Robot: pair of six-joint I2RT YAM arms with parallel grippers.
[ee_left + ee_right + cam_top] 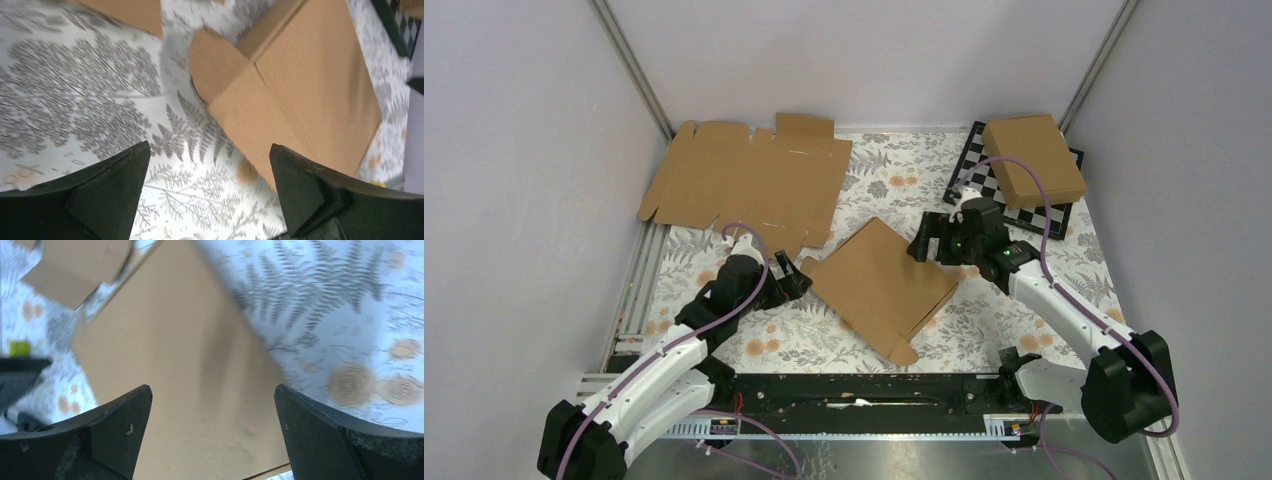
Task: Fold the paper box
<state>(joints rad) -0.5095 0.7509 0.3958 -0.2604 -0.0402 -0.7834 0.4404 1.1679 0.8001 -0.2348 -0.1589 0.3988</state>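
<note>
Left end effector (pixel 793 279) gapes beside flat brown cardboard paper box (pixel 882 283).

Fern-printed table (pixel 824 335) — on it the paper box (pixel 879 280), flat cardboard sheet (pixel 744 180), chessboard (pixel 1022 212).

Paper box (pixel 879 285) lies mid-desk. Left gripper (pixel 792 278) sits just beside its left corner and right gripper (pixel 927 243) over its back-right edge, both spread wide, nothing between fingers. Flat cardboard sheet (pixel 744 180) fills back-left. Chessboard (pixel 1034 218) carrying second box (pixel 1036 158) blocks back-right. Passable desk (pixel 824 345): front strip and right of paper box. Walls hem in three sides.
</note>
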